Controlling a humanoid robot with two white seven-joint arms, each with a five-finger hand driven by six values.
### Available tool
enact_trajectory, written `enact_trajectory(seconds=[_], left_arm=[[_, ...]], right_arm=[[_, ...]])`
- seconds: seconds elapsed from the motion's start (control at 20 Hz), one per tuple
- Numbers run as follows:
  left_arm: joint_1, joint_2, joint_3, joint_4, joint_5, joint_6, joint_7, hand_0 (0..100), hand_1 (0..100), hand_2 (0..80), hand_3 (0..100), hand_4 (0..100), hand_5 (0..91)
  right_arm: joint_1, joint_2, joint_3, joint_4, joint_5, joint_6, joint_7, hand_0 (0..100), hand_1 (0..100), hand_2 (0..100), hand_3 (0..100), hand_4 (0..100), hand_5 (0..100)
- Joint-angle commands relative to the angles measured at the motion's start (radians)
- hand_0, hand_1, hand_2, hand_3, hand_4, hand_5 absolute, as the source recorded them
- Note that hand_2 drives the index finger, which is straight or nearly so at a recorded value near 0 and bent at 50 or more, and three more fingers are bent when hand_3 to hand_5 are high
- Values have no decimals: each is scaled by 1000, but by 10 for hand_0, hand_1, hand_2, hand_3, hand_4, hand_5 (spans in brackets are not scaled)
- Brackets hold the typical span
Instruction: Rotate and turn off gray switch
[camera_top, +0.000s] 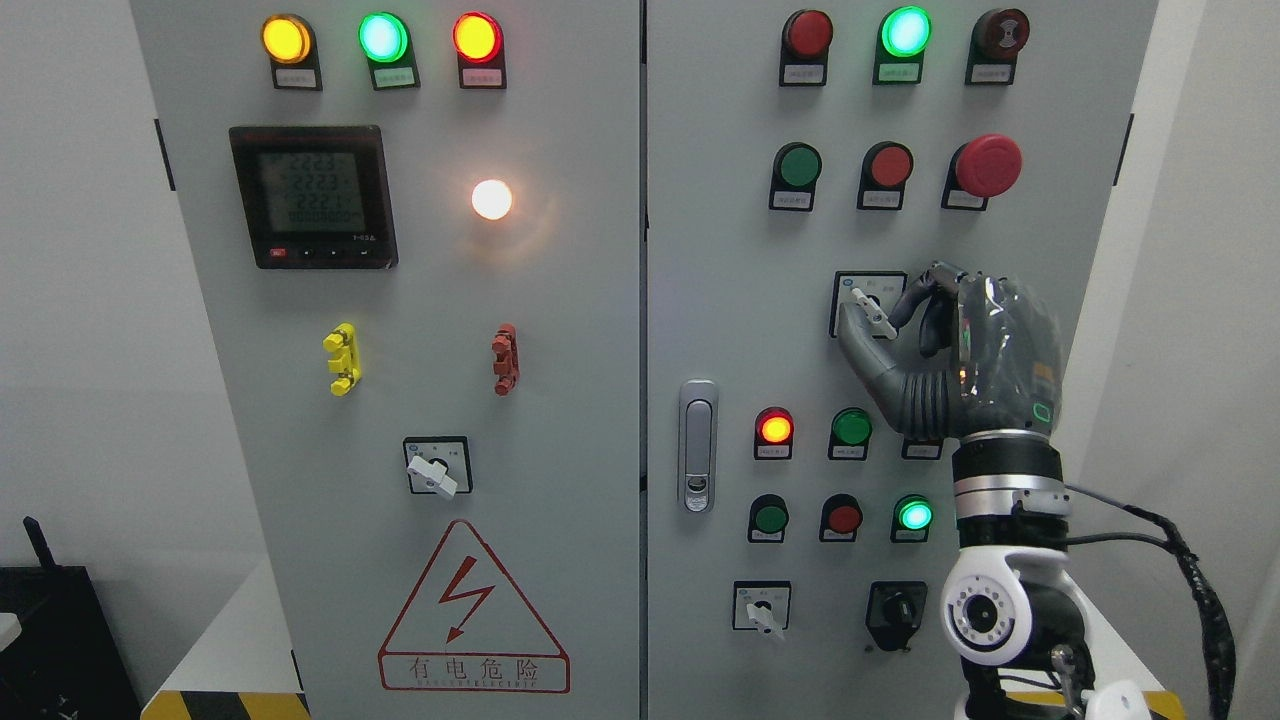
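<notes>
Head view: right hand (905, 325) raised in front of the right-hand cabinet door (720, 250), arm entering from the lower right. Thumb (865, 350) and curled fingers (925, 300) closed around the gray switch (868, 312), pinching its pale lever (lever tilted, upper end pointing up and to the left). Switch mounted on a square black-framed plate (845, 290) in the middle band of the right door, directly below the row holding the green push button (799, 166), red push button (889, 165) and red mushroom emergency stop (988, 165). Above that row: a dark red lamp (808, 33), a lit green lamp (906, 31) and a dark buzzer-like unit (1001, 34). Below the hand: lit red lamp (775, 428), green button (852, 427), further down a lit green lamp (914, 514), plus a second pale selector (764, 612) and a black selector (895, 608) near the bottom. Door latch (698, 445) at the door's left edge. Left door: digital meter (313, 196) with lit display, glowing white lamp (491, 199), yellow (343, 358) and red (506, 358) handles, another pale selector (436, 468), and a triangular electrical hazard sign (472, 610). Left hand out of frame.
</notes>
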Motion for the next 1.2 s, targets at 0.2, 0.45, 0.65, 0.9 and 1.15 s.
enact_trajectory(seconds=[0.2, 0.45, 0.65, 0.9, 1.15], left_arm=[[-9, 1, 8, -25, 20, 0, 1, 120, 389, 0, 0, 0, 0], [-9, -1, 8, -25, 20, 0, 0, 120, 389, 0, 0, 0, 0], [-9, -1, 8, -25, 20, 0, 0, 120, 389, 0, 0, 0, 0], [-9, 1, 8, -25, 20, 0, 0, 120, 389, 0, 0, 0, 0], [-9, 1, 8, -25, 20, 0, 0, 120, 389, 0, 0, 0, 0]], right_arm=[[0, 0, 2, 0, 0, 0, 0, 407, 467, 727, 1000, 953, 1000], [0, 0, 2, 0, 0, -2, 0, 419, 465, 735, 1000, 960, 1000], [0, 0, 2, 0, -2, -2, 0, 428, 468, 737, 1000, 961, 1000], [0, 0, 0, 0, -2, -2, 0, 445, 468, 728, 1000, 964, 1000], [0, 0, 2, 0, -2, -2, 0, 463, 467, 726, 1000, 967, 1000]])
